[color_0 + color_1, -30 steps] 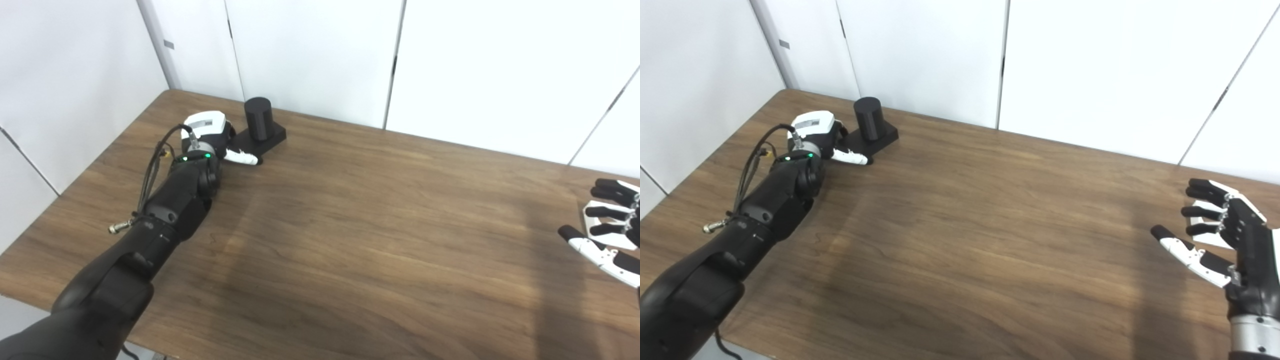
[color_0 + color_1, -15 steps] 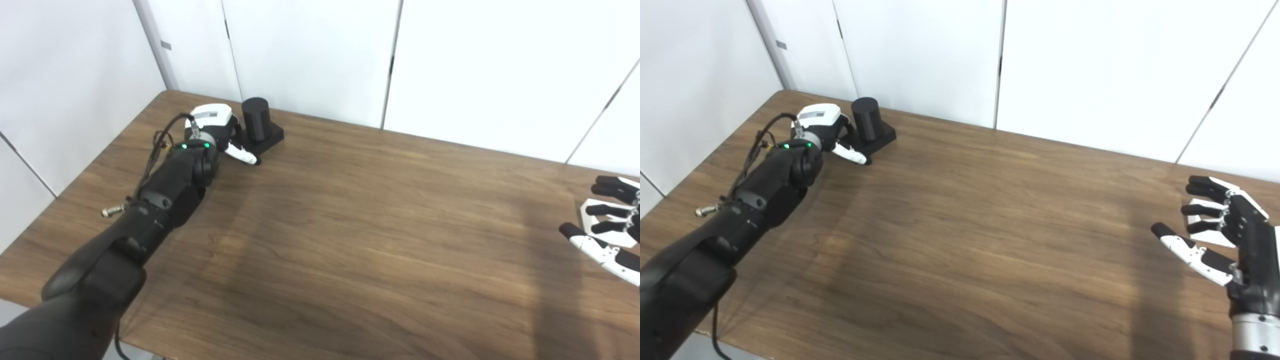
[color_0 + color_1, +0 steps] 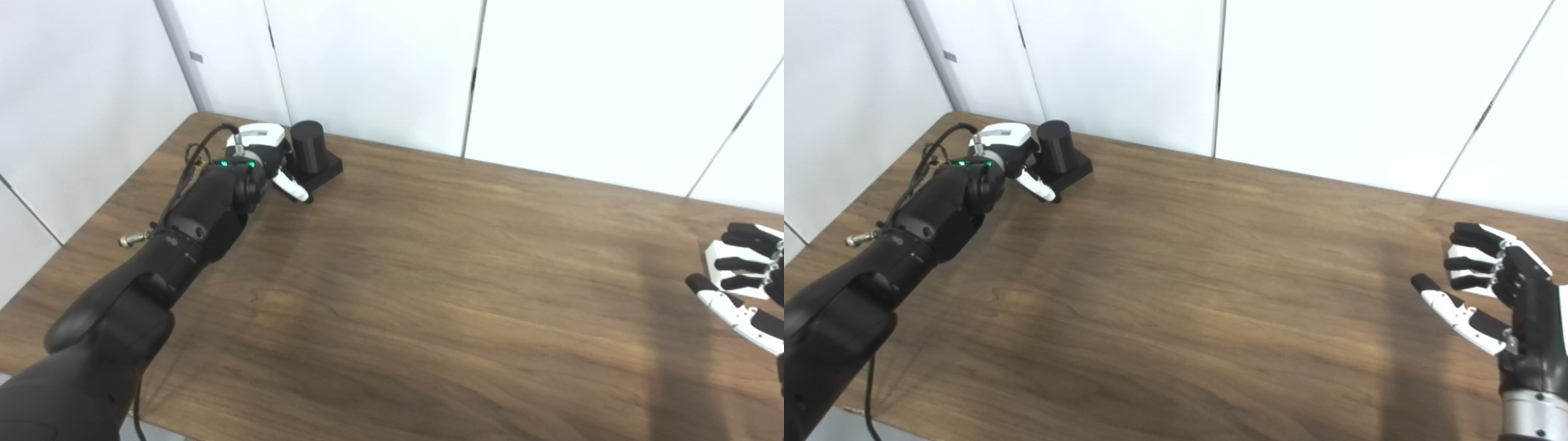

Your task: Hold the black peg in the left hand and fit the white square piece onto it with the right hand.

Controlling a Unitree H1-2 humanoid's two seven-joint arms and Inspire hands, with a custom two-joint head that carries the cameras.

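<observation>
The black peg [image 3: 306,146], a cylinder on a square black base, stands at the table's far left near the wall. My left hand [image 3: 267,153] is right against the peg's left side. Its thumb [image 3: 1038,185] sticks out in front of the base, its other fingers are hidden behind the hand, and it grips nothing that I can see. At the right edge the white square piece [image 3: 1456,252] lies flat on the table, partly covered by my right hand [image 3: 1497,285]. That hand hovers over it, open, with fingers spread.
White wall panels [image 3: 380,67] stand directly behind the wooden table [image 3: 429,275]. My left forearm [image 3: 196,226] and its cable lie across the left side. The table's left edge runs close to the peg.
My left hand has reached farther forward, up against the peg's left side. The view has shifted a little. The right hand has hardly moved over the white piece.
</observation>
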